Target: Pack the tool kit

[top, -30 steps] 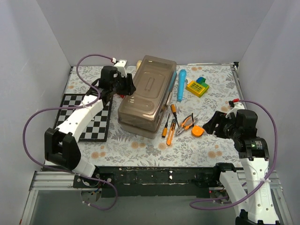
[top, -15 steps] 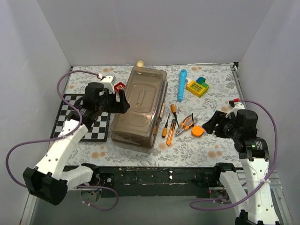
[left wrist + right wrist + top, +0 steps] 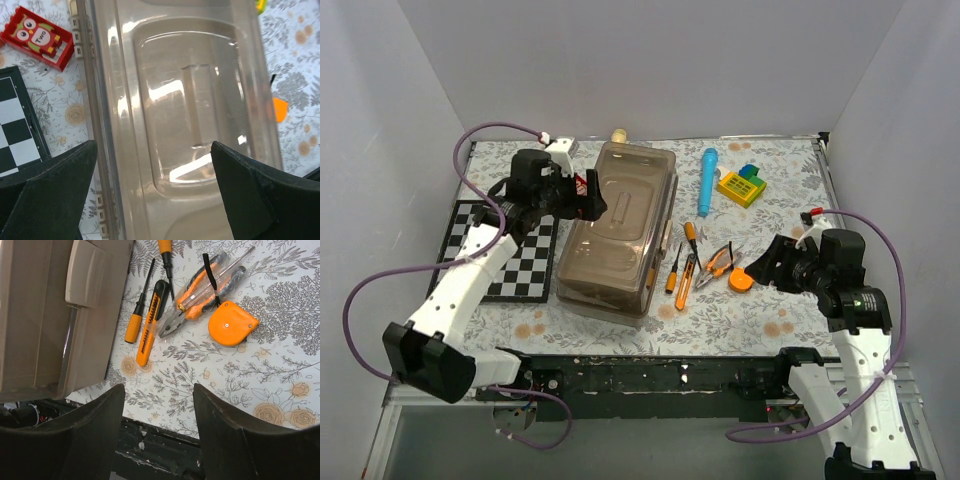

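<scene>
Flowered cloth covers the bench, and the closed toolbox lies left of its middle, with screwdrivers and pliers loose just to its right (beside an orange tape measure). Left jaws stand wide apart over the lid, holding nothing; right jaws are partly apart and empty.

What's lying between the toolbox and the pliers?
An orange-handled screwdriver, a second screwdriver and an orange utility knife, shown in the top view.
</scene>
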Controlling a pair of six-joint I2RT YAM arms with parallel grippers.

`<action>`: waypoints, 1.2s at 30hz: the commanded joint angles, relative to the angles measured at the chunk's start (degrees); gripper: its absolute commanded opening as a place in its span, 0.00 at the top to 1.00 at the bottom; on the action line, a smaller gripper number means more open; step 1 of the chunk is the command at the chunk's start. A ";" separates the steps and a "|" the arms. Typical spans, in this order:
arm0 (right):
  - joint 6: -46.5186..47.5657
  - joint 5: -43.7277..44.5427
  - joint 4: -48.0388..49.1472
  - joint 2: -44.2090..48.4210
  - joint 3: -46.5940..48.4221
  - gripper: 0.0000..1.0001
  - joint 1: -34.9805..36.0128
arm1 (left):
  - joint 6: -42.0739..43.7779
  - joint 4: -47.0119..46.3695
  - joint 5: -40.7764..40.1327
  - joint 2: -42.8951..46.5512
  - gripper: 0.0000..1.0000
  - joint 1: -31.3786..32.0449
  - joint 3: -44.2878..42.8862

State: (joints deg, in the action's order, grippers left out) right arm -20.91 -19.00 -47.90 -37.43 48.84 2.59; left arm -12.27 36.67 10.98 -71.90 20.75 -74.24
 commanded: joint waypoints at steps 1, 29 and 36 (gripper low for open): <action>-0.80 -1.04 0.61 0.78 0.03 0.35 0.75 | 2.78 -0.36 0.52 -2.54 0.02 -0.27 -1.44; -11.43 10.47 11.41 -1.50 -4.89 0.46 15.41 | 4.10 -6.61 4.40 -9.75 0.74 -14.86 13.86; -18.99 12.32 23.63 -5.98 -7.35 0.42 25.78 | 4.71 -6.61 2.03 -9.84 0.73 -16.89 14.82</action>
State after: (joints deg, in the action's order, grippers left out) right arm -34.46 -9.15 -34.98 -40.86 42.26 23.46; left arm -12.45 21.41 23.46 -78.15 6.17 -63.90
